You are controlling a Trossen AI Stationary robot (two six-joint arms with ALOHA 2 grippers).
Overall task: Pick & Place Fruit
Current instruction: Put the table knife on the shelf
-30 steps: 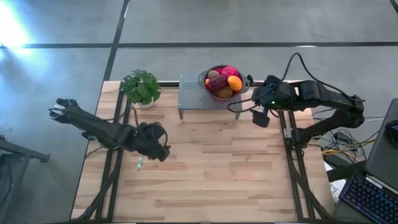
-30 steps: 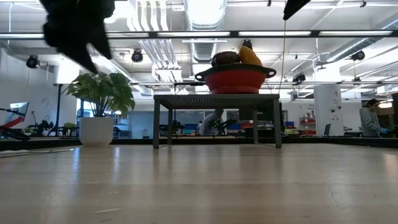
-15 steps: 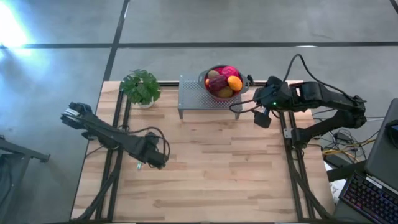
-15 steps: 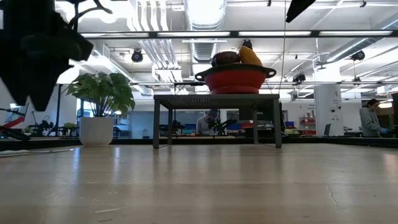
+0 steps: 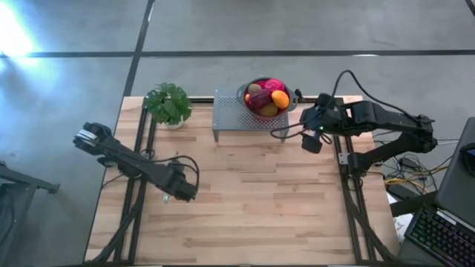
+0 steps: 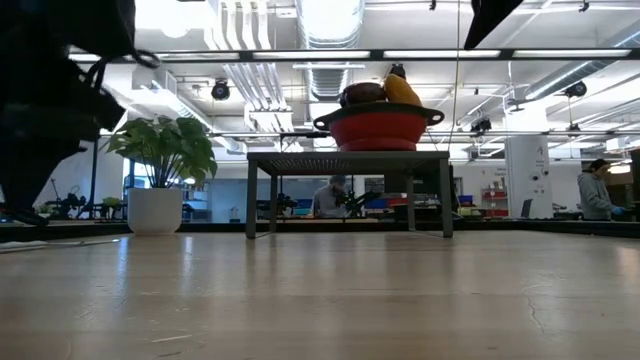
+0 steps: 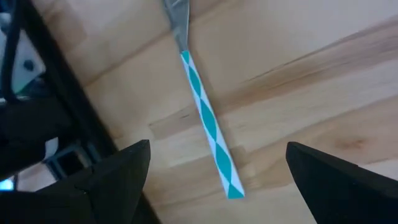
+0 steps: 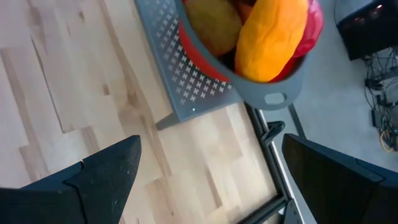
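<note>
Hovering low over the table's (image 5: 252, 200) left side, the left gripper (image 7: 214, 205) has its fingers spread wide w/ nothing between them; directly below lies a teal-and-white striped straw-like stick (image 7: 209, 124) flat on the wood, w/ a grey metal tip. In the high view it's the small teal sliver (image 5: 166, 194) just beside that gripper (image 5: 185, 191).

Right gripper (image 8: 208, 186) sits near the table's back right, just beside the grey perforated stand (image 5: 239, 117), fingers also wide apart, empty.

Fruit (image 5: 267, 98) is all piled in the red colander bowl (image 6: 381, 127) on top of the stand (image 6: 348, 160): long orange piece (image 8: 273, 38), brown kiwi (image 8: 212, 23), others partly hidden. Right wrist cam looks down on the bowl's rim + handle (image 8: 271, 98).

Potted plant (image 5: 168, 104) stands at back left, near the stand. People (image 6: 600, 190) visible in the room behind.
</note>
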